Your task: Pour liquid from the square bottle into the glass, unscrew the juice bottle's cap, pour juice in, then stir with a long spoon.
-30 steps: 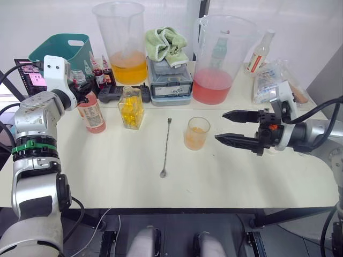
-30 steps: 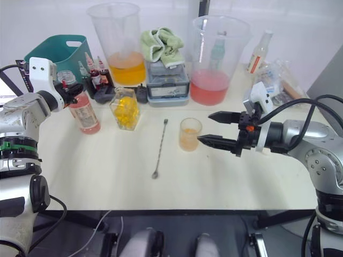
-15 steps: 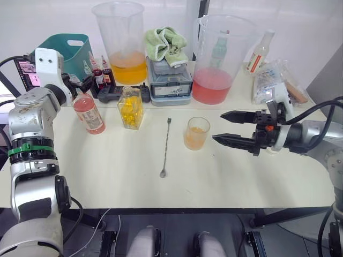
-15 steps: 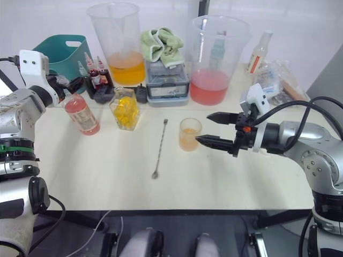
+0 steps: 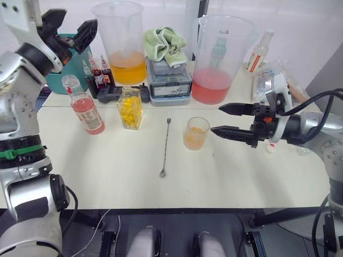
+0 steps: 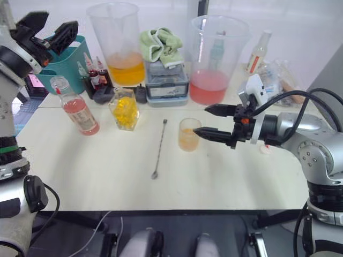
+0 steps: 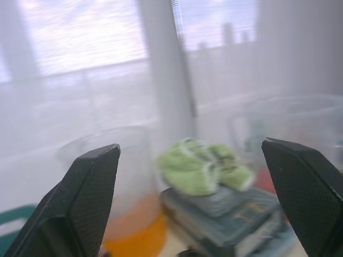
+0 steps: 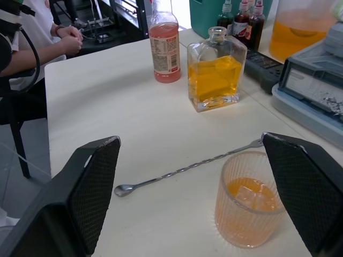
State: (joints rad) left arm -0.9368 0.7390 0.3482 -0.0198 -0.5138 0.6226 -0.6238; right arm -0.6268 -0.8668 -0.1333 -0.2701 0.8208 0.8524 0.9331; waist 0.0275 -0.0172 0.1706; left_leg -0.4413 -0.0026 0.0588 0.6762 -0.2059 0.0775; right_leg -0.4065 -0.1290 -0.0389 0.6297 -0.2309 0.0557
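The juice bottle [image 5: 87, 111] of pink liquid stands at the table's left with a bare neck, nothing holding it. My left gripper [image 5: 71, 25] hangs open and empty high above and behind it. The square bottle [image 5: 131, 107] with yellow-orange contents stands just to its right. The long spoon [image 5: 165, 148] lies flat mid-table. The glass [image 5: 196, 133] holds a little orange liquid. My right gripper [image 5: 216, 120] is open, its tips just right of the glass and apart from it. A small white round thing [image 6: 264, 149], perhaps the cap, lies on the table under my right arm.
Two big beakers, orange [image 5: 123, 45] and pink [image 5: 217, 59], stand at the back with a green towel [image 5: 166, 44] on a grey box between them. A teal bin [image 5: 67, 51] and dropper bottles [image 5: 99, 75] sit back left. A person's hands [image 8: 67, 40] show beyond the table's left end.
My left gripper let go of the juice bottle's top and rose up and back. The bottle now stands free. My right gripper edged slightly toward the glass.
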